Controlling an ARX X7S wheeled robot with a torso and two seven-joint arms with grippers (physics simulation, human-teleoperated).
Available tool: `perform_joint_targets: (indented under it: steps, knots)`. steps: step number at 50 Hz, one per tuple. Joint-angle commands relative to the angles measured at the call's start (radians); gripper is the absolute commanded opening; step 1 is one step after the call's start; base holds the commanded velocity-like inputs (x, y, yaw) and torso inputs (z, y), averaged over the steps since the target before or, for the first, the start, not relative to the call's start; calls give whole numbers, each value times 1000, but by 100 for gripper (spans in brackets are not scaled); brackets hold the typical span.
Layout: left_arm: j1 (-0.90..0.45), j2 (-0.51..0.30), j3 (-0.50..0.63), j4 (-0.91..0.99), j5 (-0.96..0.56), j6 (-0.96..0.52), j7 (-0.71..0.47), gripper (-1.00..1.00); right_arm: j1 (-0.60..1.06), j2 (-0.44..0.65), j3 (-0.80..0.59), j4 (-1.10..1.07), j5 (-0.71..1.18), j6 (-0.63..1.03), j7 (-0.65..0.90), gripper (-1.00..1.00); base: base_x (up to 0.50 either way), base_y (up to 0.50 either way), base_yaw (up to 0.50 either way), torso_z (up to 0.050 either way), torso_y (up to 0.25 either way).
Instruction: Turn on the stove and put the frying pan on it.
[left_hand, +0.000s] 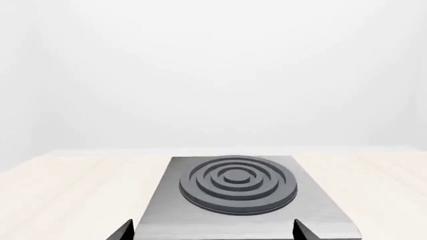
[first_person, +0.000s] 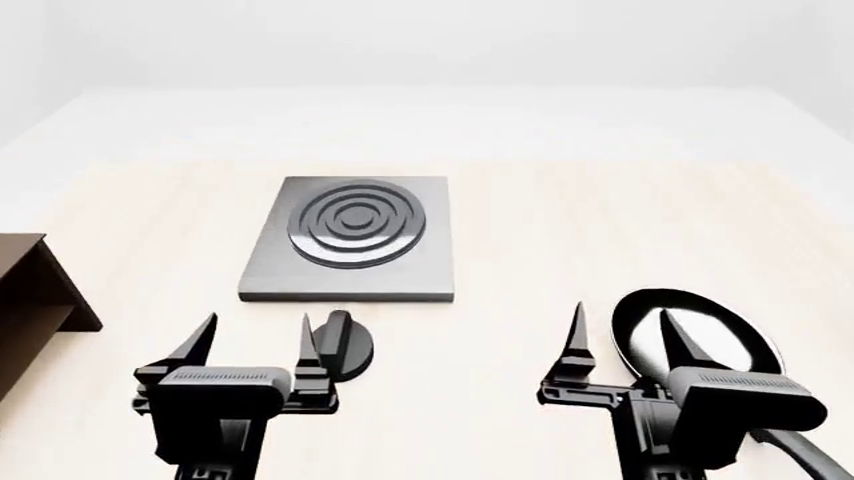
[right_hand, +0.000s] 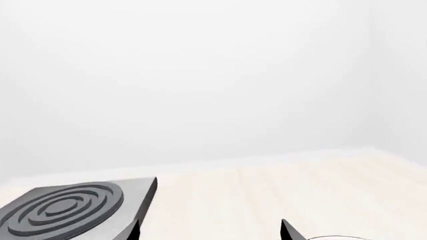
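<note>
The stove (first_person: 283, 272) is a grey square plate with a ringed burner (first_person: 358, 222), left of centre on the pale table. Its black knob (first_person: 350, 350) sits just in front of the plate, beside the inner finger of my left gripper (first_person: 256, 335). That gripper is open and empty, hovering short of the stove's near edge. The left wrist view shows the stove (left_hand: 320, 220) straight ahead between the open fingertips (left_hand: 127, 229). The frying pan (first_person: 714, 330) lies at the right front, handle (first_person: 807, 455) toward the near right. My right gripper (first_person: 623, 330) is open and empty, over the pan's left rim.
A dark brown wooden shelf (first_person: 30, 300) stands at the left edge of the table. The right wrist view shows the stove's corner (right_hand: 137, 192) to one side of the right gripper (right_hand: 211, 231) and bare pale tabletop (right_hand: 300, 190) ahead, with a white wall behind.
</note>
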Motion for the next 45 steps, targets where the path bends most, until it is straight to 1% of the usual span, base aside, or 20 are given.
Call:
perform_joint_targets:
  steps: [1, 5, 13, 20, 32, 45]
  knots:
    - [-9, -12, 0, -14, -6, 3, -8, 100, -9, 10, -23, 7, -23, -18, 11, 100, 0, 0, 0, 0, 0]
    - [-26, -19, -8, -56, -14, 7, -4, 100, -10, 15, -29, 12, -27, -23, 10, 100, 0, 0, 0, 0, 0]
    - [-78, -26, -15, -192, 15, 54, -21, 100, -8, 21, -38, 19, -30, -23, 15, 100, 0, 0, 0, 0, 0]
    - [-108, -20, -14, -297, 29, 93, -36, 100, -7, 26, -44, 18, -29, -20, 20, 100, 0, 0, 0, 0, 0]
    - [-140, -25, -33, -391, 22, 117, -53, 100, -4, 35, -47, 21, -21, -17, 27, 100, 0, 0, 0, 0, 0]
    - [-152, -17, -4, -473, 40, 153, -58, 100, -4, 41, -53, 31, -19, -28, 33, 100, 0, 0, 0, 0, 0]
